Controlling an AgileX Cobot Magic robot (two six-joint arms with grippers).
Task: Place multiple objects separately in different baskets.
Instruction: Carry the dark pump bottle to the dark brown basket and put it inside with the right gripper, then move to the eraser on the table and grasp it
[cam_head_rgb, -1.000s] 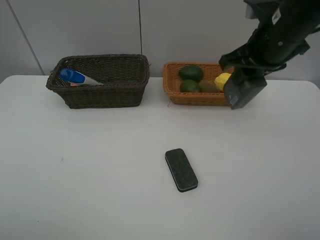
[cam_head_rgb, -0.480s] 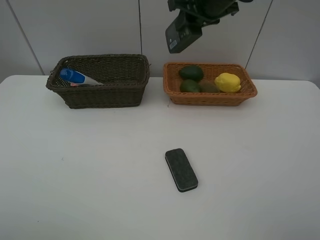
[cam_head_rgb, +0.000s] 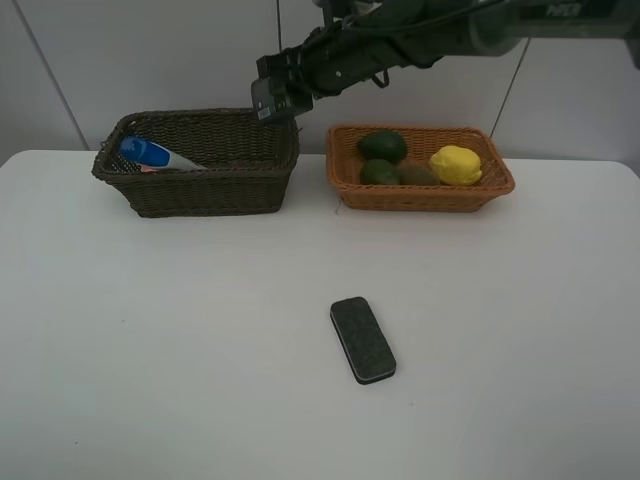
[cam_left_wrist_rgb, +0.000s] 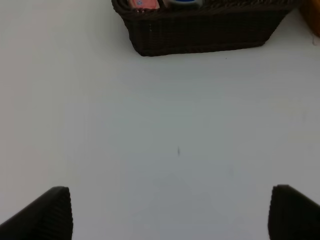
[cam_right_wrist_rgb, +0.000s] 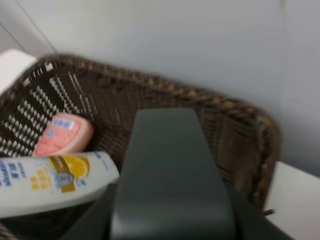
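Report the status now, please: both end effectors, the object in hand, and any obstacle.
Right end effector shut on dark bottle, above dark basket. Left end effector open, empty. Eraser on table. No obstacle seen.

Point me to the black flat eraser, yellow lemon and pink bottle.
black flat eraser (cam_head_rgb: 362, 340), exterior high view, middle of its top face.
yellow lemon (cam_head_rgb: 455, 165), exterior high view, middle of the fruit.
pink bottle (cam_right_wrist_rgb: 62, 135), right wrist view, middle of its visible body.

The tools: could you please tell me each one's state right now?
Left tool: open, empty.
Right tool: closed on the dark-green pump bottle.
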